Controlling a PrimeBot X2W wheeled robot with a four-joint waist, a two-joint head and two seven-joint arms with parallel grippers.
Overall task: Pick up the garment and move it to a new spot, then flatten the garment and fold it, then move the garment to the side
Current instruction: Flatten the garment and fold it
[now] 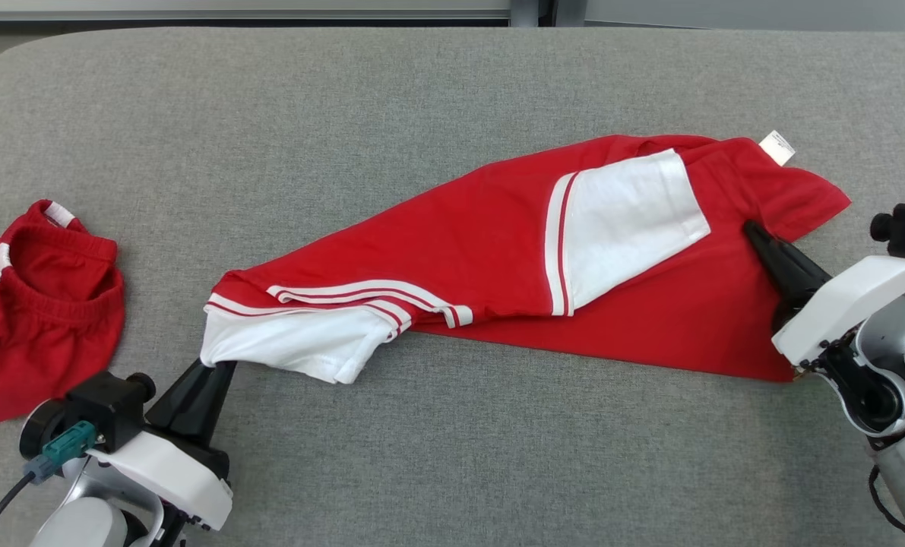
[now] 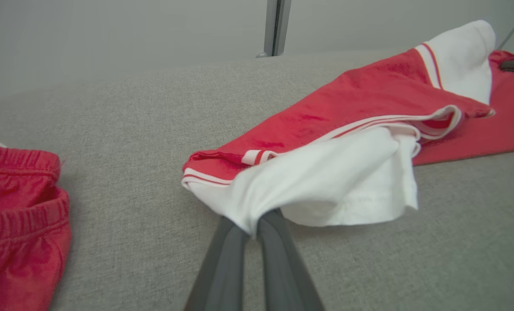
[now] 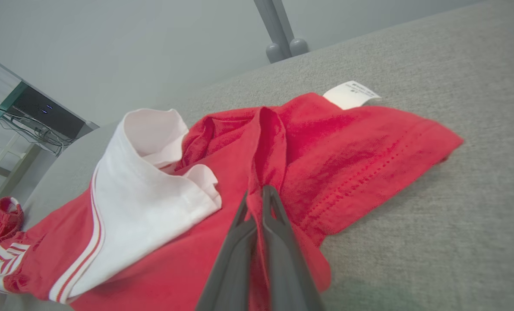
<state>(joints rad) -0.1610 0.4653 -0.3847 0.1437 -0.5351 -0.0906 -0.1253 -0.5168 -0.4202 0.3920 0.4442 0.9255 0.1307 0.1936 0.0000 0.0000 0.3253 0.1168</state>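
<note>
Left pincer (image 1: 213,367) clamps the garment's (image 1: 482,243) white sleeve — right pincer (image 1: 752,228) pinches a red fold — cloth stretched between them on the grey counter (image 1: 422,91).

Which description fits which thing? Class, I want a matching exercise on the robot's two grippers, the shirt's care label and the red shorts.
Things
1. left gripper
2. right gripper
3. care label
4. red shorts

Descriptions
a. lies apart from the shirt, at the left edge of the table
b. shut on a red fold of the shirt
c. sticks out at the shirt's far right end
d. shut on the white sleeve

Pairs: 1-d, 2-b, 3-c, 4-a
</note>
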